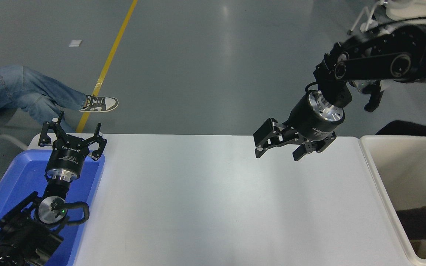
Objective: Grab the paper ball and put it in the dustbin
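The dustbin [401, 166] is a cream tub at the table's right end. A tan patch [425, 250] shows low inside it, partly behind a dark sleeve; I cannot tell whether it is the paper ball. No paper ball shows on the white table [213, 199]. My right gripper [277, 153] is open and empty, held above the table's far edge, left of the dustbin and pointing down and left. My left gripper [76, 127] is open and parked over the blue tray [9, 184] at the lower left.
A person's jeans-clad legs and a sneaker [98, 103] are on the floor beyond the table's left corner. A wheeled chair [368, 14] stands at the top right, partly behind my right arm.
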`<state>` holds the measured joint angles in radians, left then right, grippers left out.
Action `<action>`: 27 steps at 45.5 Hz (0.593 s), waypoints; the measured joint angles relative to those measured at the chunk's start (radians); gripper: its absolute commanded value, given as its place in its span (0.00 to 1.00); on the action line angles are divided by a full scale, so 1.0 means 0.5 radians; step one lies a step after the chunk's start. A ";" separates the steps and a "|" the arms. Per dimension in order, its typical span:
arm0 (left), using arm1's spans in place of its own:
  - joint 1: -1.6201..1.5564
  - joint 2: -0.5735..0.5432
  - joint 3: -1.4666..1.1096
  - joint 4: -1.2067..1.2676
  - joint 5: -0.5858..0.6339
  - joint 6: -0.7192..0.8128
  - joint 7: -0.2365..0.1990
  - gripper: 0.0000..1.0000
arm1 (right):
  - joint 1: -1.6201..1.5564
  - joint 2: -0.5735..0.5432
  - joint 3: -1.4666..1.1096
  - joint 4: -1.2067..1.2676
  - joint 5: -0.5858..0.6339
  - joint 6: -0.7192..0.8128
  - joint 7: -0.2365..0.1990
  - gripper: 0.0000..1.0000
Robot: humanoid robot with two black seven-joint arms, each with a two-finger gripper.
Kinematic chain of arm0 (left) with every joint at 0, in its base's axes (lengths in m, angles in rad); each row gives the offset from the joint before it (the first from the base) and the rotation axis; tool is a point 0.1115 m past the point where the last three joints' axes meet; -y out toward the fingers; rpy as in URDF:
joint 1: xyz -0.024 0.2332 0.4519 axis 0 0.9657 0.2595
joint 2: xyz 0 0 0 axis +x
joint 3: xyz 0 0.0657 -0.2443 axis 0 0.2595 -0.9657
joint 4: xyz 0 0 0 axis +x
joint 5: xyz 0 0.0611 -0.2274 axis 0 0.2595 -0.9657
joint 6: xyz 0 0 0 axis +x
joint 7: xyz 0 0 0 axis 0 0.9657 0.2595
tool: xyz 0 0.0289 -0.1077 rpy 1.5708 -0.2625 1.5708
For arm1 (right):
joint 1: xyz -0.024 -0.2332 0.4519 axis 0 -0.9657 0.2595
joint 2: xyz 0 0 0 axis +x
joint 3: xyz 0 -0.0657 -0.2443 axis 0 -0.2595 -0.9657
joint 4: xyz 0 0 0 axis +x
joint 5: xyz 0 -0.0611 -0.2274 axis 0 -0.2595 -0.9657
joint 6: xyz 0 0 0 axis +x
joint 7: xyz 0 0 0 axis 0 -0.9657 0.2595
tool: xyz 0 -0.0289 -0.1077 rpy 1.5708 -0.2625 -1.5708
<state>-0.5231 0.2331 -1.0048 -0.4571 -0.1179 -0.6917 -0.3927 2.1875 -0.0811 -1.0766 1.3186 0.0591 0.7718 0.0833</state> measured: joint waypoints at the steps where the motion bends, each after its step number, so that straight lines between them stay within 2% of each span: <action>1: 0.000 0.000 0.000 0.000 0.000 0.000 0.000 1.00 | 0.016 0.015 -0.005 0.003 0.017 0.002 0.001 1.00; 13: 0.000 0.000 0.000 0.000 0.000 0.003 -0.003 1.00 | 0.195 0.122 -0.131 0.099 0.145 0.021 0.002 1.00; 27: 0.000 0.000 -0.003 0.000 0.000 0.005 -0.003 1.00 | 0.322 0.142 -0.250 0.252 0.176 0.026 0.002 1.00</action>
<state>-0.5231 0.2332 -1.0060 -0.4571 -0.1181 -0.6891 -0.3941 2.3486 -0.0103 -1.2014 1.4448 0.1469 0.7845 0.0843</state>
